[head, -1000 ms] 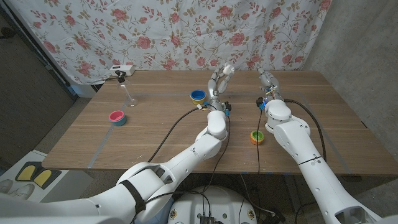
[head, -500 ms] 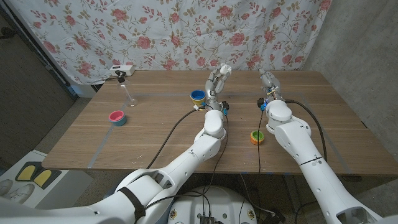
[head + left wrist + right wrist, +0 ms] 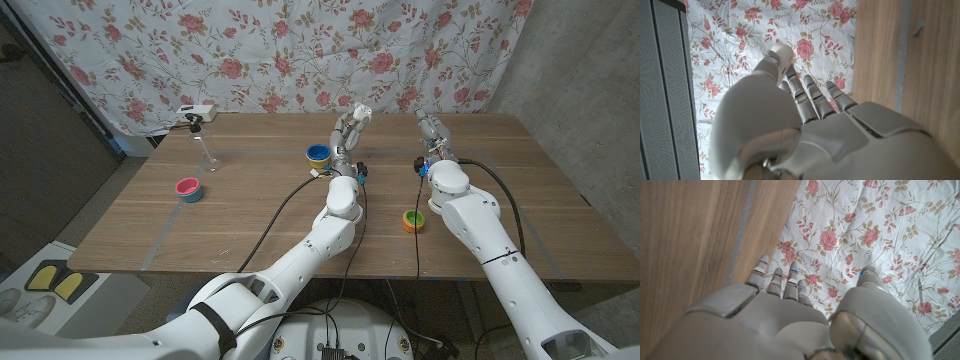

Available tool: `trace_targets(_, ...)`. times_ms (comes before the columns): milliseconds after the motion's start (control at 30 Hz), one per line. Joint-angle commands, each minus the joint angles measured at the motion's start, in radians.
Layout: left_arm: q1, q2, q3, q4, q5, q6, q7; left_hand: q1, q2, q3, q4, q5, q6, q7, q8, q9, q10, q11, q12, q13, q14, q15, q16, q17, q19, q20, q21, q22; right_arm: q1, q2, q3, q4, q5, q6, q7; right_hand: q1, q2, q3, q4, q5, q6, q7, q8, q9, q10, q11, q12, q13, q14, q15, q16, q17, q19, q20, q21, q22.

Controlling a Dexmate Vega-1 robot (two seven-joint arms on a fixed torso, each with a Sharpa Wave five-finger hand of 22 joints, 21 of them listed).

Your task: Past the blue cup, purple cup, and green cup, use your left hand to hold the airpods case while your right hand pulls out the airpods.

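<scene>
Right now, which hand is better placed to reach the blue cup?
Probably left. The left hand is raised just beside the blue cup; the right hand is farther off, with the left hand between it and the cup.

Makeshift lab: floral sheet backdrop (image 3: 300, 50), wooden table (image 3: 260, 215)

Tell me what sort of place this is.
Probably a makeshift robot test or recording setup, not a lived-in room. A floral cloth hangs as a backdrop behind a bare wooden table, and small coloured cups, like the blue cup, stand spaced out like props.
</scene>
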Motion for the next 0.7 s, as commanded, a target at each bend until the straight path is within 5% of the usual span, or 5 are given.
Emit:
trace_targets(33,-0.012,-0.009,-0.008,0.023,-0.033,-0.007,-0.026,0.011,0.005,-0.005,0.0,0.003,-0.017,0.004,0.062,0.087,0.064,-0.07,0.017,0.02,0.052,-0.042,-0.008,0.012,0.001,0.008,0.006,0.005,0.009,-0.002,0.0,0.015,-0.002,0.004,0.005,-0.003,0.004,-0.002,0.001,-0.003,-0.002,-0.003,0.006,0.003,0.002,-0.001,-0.006,-0.001,-0.007,0.001,0.006,0.002,-0.004,0.002,0.0,0.005)
trace_targets(233,-0.018,-0.011,-0.005,0.038,-0.039,-0.012,-0.034,0.011,0.007,-0.007,0.001,0.003,-0.02,0.011,0.126,0.168,0.069,-0.07,0.021,0.019,0.063,-0.042,-0.008,0.02,0.002,0.009,0.007,0.005,0.011,-0.001,0.003,0.023,-0.001,0.008,0.007,-0.003,0.005,-0.002,0.0,-0.005,-0.001,-0.003,0.007,0.003,0.0,-0.001,-0.008,-0.002,-0.007,0.002,0.007,0.002,-0.005,0.002,0.001,0.005)
trace_targets(300,-0.019,-0.014,-0.009,0.041,-0.055,-0.013,-0.048,0.019,0.01,-0.019,0.0,0.005,-0.07,0.005,0.259,0.356,0.072,-0.07,0.027,0.017,0.063,-0.038,-0.012,0.044,0.001,0.01,0.01,0.007,0.011,-0.001,0.003,0.024,-0.001,0.01,0.006,-0.003,0.006,-0.002,0.0,-0.007,-0.001,-0.003,0.007,0.003,0.001,-0.001,-0.009,-0.002,-0.008,0.002,0.007,0.002,-0.005,0.002,0.001,0.005)
trace_targets(400,-0.02,-0.015,-0.012,0.046,-0.075,-0.013,-0.068,0.019,0.007,-0.015,0.0,0.005,-0.043,-0.014,0.308,0.399,0.067,-0.069,0.032,0.025,0.069,-0.04,-0.021,0.042,0.001,0.011,0.01,0.007,0.011,-0.001,0.003,0.024,-0.002,0.013,0.005,-0.003,0.006,-0.002,-0.001,-0.008,-0.001,-0.004,0.007,0.003,0.001,-0.002,-0.01,-0.003,-0.008,0.002,0.007,0.002,-0.005,0.002,0.001,0.005)
trace_targets(700,-0.011,-0.009,-0.026,0.022,-0.169,0.013,-0.16,0.017,0.01,-0.015,0.003,0.006,-0.03,-0.021,0.339,0.426,0.063,-0.069,0.036,0.032,0.079,-0.04,-0.018,0.048,0.002,0.015,0.011,0.007,0.016,-0.008,0.001,0.025,-0.009,0.023,0.009,-0.003,0.007,-0.002,-0.002,-0.011,0.0,-0.003,0.008,0.003,0.0,-0.001,-0.012,-0.005,-0.008,0.002,0.007,0.001,-0.006,0.002,0.001,0.005)
